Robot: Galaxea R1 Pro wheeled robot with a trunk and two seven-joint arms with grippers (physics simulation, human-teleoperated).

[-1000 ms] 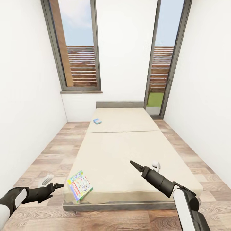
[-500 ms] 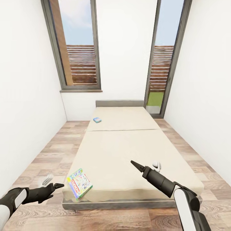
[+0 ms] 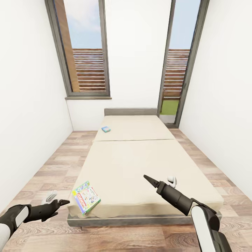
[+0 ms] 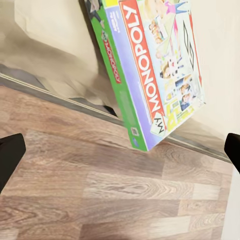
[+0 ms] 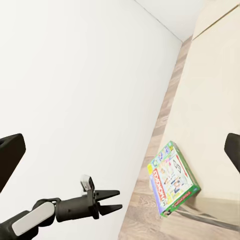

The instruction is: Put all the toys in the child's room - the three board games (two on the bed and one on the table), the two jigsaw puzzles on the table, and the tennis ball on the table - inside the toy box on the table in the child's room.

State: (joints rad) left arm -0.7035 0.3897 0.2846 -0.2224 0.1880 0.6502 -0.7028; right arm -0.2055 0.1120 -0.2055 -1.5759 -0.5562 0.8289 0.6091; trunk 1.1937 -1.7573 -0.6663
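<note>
The bed point(image 3: 140, 157), with beige mattress and grey headboard, fills the middle of the child's room. A white and green board game point(image 3: 85, 197) with a red Monopoly banner lies on its near left corner, overhanging the edge point(image 4: 150, 75) point(image 5: 172, 185). A small blue board game point(image 3: 106, 129) rests far up the mattress on the left side. My left gripper point(image 3: 65, 202) hovers over the floor just left of the Monopoly box, open; its fingers point(image 4: 11, 152) stand wide apart. My right gripper point(image 3: 145, 177) is raised over the mattress's near right part, open, fingers point(image 5: 10, 155) spread.
White walls close in on both sides. Wood-plank floor point(image 3: 52, 164) runs in strips along the left and right of the bed and in front of its foot. Two tall dark-framed windows point(image 3: 84, 52) stand behind the headboard.
The whole view has shifted slightly, so the bed and both game boxes sit a little higher in the picture. Both arms keep the same pose and both grippers stay open.
</note>
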